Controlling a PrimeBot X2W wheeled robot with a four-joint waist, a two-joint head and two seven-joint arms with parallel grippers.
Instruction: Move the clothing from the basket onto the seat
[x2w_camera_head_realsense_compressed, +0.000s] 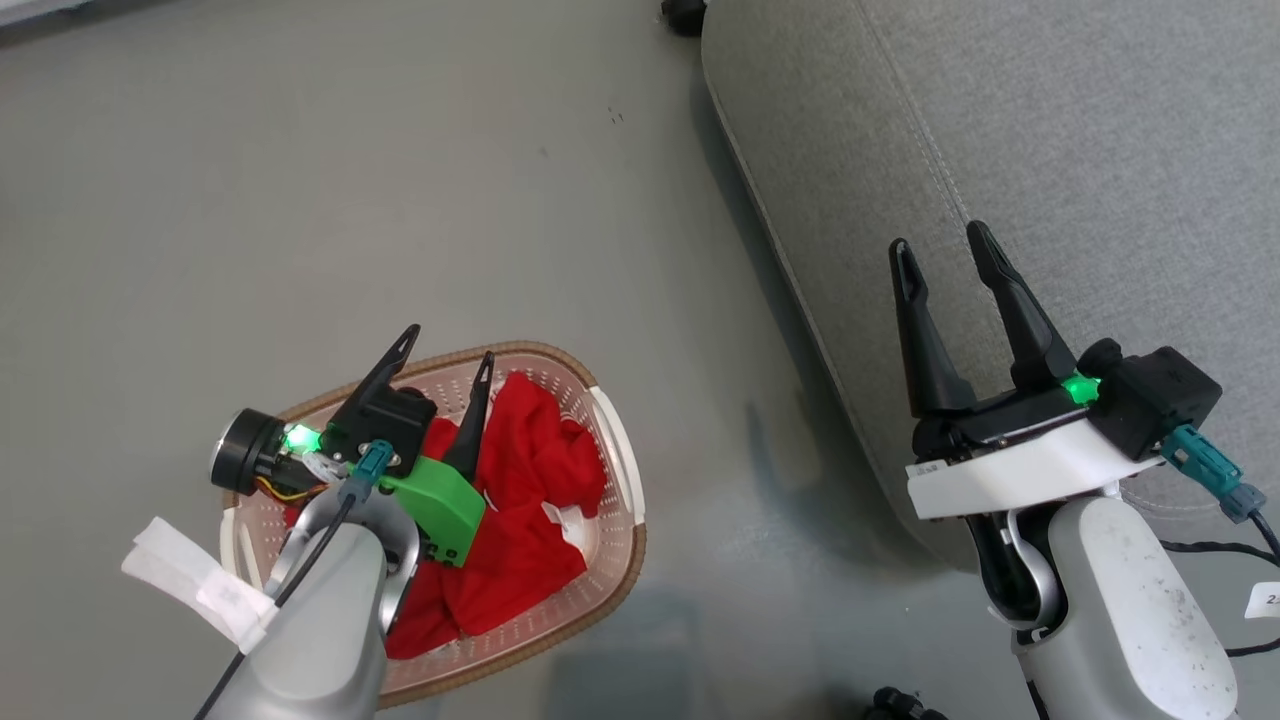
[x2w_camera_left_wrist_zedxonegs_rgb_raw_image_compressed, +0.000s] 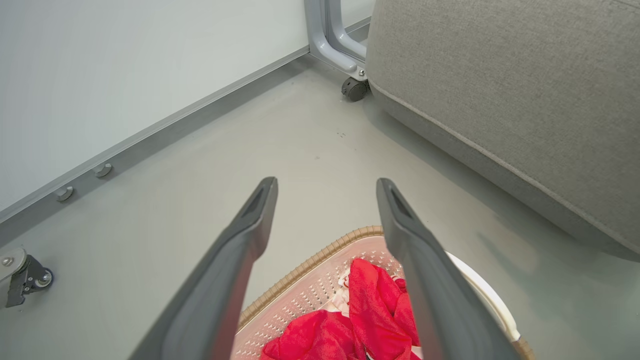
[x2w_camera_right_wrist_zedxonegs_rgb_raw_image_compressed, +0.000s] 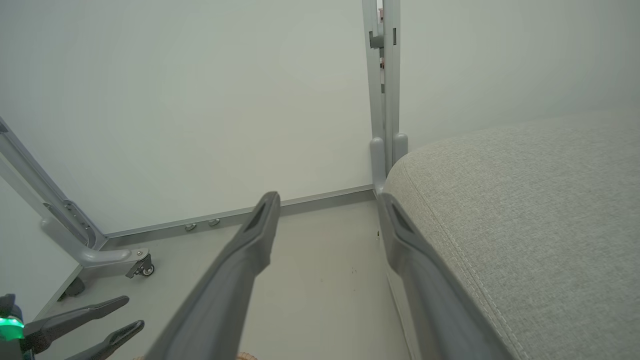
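Nearest to my head camera are my two pale forearms: the left forearm (x2w_camera_head_realsense_compressed: 320, 620) low over the basket, the right forearm (x2w_camera_head_realsense_compressed: 1130, 600) rising beside the seat.

Biggest by far is the seat (x2w_camera_head_realsense_compressed: 1050, 150). Its grey top is bare, and its rounded, stitched edge runs diagonally down towards my right arm. A broad strip of floor (x2w_camera_head_realsense_compressed: 300, 180) lies between that edge and the basket (x2w_camera_head_realsense_compressed: 625, 560), which stands on the floor at my lower left, apart from the seat. All of the clothing (x2w_camera_head_realsense_compressed: 530, 470) sits heaped inside the basket in a crumpled red pile, so none of the task is done yet.

My left gripper (x2w_camera_head_realsense_compressed: 450, 342) hangs over that pile with its fingers spread wide and nothing between them. One finger lies across the red cloth, the other reaches towards the far rim. I cannot tell whether either touches the fabric. I judge it is placed there to dip in and pinch a fold. My right gripper (x2w_camera_head_realsense_compressed: 938, 236) is equally wide and empty, pointing over the seat's edge, probably kept there clear of the left arm's path.

For moving, the cloth must first rise above the brown rim and the white handle (x2w_camera_head_realsense_compressed: 615, 440), then cross open floor and clear the seat's side. A small caster (x2w_camera_left_wrist_zedxonegs_rgb_raw_image_compressed: 355, 89) at the seat's far corner lies outside that route.
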